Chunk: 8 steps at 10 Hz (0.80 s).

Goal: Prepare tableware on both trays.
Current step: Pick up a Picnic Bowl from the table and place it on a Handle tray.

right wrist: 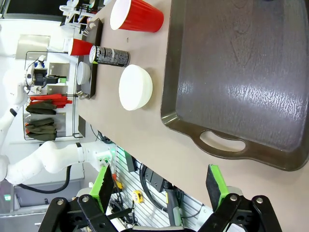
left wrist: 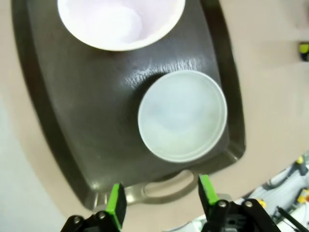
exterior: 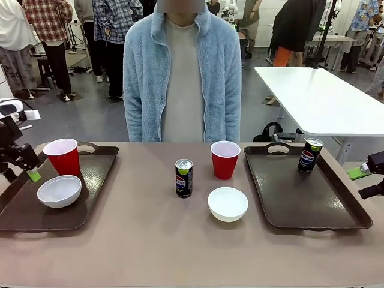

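tray (left wrist: 87, 121) near open, empty left hand (left wrist: 160, 187)

Black right pincer (right wrist: 160, 168) with green pads (right wrist: 216, 181)

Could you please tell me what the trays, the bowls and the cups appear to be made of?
Trays: probably moulded plastic, dark brown. The glare shows a fine pebbled, semi-gloss surface.
Bowls: smooth plain white with a faint sheen. They could be plastic or ceramic; the look leaves it open.
Cups: likely thin plastic, glossy red outside, white inside.
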Motion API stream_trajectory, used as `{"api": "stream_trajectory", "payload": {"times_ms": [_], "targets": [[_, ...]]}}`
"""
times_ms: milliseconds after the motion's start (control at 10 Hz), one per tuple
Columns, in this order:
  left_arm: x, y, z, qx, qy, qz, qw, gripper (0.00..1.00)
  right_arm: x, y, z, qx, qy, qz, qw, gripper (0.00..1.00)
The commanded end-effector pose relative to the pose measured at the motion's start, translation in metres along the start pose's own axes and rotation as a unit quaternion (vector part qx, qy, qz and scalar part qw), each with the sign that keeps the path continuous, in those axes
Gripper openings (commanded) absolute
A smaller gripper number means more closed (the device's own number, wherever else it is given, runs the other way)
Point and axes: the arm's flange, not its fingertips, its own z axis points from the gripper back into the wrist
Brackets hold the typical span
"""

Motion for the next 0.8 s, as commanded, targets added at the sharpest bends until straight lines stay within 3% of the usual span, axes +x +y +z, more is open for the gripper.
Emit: {"api": "stream_trajectory", "payload": {"times_ms": [0,100,200,300,600,700], "targets": [[-0.01,-0.002,0.017,0.008,0.004,-0.01,1.0,0.96,0.003,-0.001,-0.002,0.016,-0.01,0.008,1.0,1.0],[-0.011,-0.006,0.026,0.019,0.008,-0.006,1.0,1.0,0.003,-0.001,-0.002,0.016,-0.01,0.008,1.0,1.0],[-0.013,-0.011,0.029,0.024,0.041,0.003,0.999,1.0,0.003,-0.001,-0.002,0.016,-0.01,0.008,1.0,1.0],[-0.009,-0.005,0.018,0.006,0.001,-0.009,1.0,1.0,0.003,-0.001,-0.002,0.016,-0.01,0.008,1.0,1.0],[-0.012,-0.007,0.023,0.01,0.013,-0.009,1.0,0.98,0.003,-0.001,-0.002,0.016,-0.01,0.008,1.0,1.0],[-0.025,0.012,0.028,-0.091,-0.013,-0.057,0.994,1.0,0.003,-0.001,-0.002,0.016,-0.01,0.008,1.0,1.0]]}}
